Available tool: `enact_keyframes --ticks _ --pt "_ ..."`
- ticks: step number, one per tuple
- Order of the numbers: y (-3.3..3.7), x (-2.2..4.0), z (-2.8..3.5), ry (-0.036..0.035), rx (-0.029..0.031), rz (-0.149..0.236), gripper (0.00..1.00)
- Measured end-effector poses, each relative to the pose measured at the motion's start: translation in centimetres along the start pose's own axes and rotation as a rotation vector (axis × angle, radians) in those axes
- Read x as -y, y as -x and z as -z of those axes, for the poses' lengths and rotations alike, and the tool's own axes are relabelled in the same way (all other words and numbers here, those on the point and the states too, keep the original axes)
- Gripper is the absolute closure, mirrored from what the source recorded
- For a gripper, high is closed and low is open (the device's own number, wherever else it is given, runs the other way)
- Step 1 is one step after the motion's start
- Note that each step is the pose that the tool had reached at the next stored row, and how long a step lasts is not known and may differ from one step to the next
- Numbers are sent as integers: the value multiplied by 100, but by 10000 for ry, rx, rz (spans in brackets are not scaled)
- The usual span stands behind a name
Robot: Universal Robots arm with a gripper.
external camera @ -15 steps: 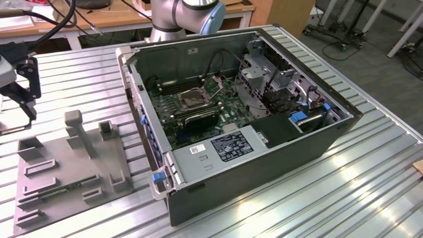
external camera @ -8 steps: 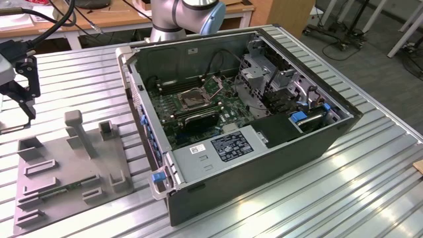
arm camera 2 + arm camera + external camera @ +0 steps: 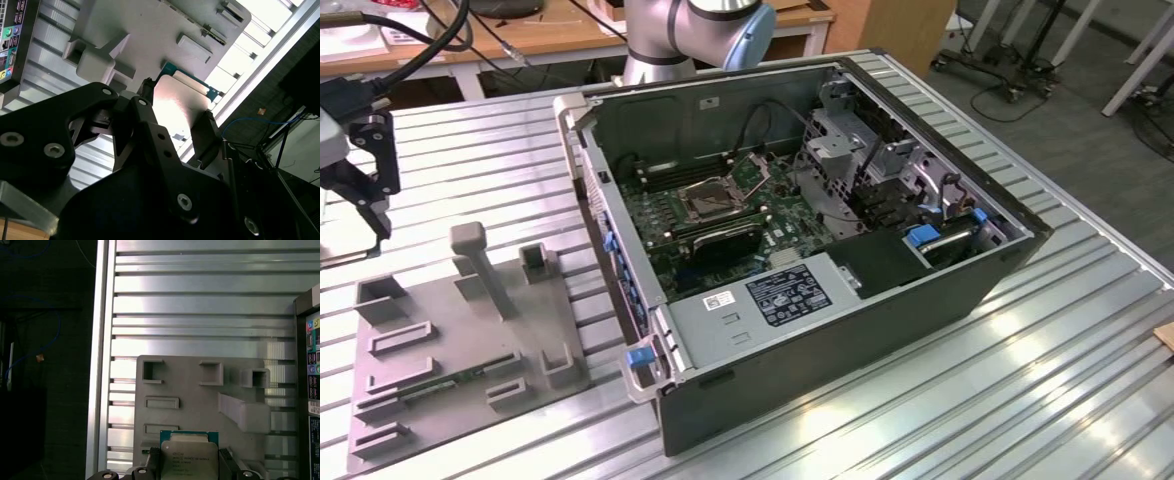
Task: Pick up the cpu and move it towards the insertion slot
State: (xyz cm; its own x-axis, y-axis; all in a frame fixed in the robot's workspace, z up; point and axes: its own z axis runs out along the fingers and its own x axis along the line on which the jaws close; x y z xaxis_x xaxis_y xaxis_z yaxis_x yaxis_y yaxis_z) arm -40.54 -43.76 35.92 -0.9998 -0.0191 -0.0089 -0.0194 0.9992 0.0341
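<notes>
Above the grey plastic tray, your black two-finger gripper clamps the flat, square, silver-topped cpu. The pick-up looks done, but the silver-framed insertion slot is well apart. The carry, I judge, needs height over the black computer case wall.

The tool grips the cpu above the grey tray
</notes>
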Motion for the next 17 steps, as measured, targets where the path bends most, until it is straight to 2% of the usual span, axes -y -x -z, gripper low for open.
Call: enact_keyframes --ticks 7,17 --pt "5 0 3 -1 -3 0 46" --pt "91 2 0 0 0 0 46"
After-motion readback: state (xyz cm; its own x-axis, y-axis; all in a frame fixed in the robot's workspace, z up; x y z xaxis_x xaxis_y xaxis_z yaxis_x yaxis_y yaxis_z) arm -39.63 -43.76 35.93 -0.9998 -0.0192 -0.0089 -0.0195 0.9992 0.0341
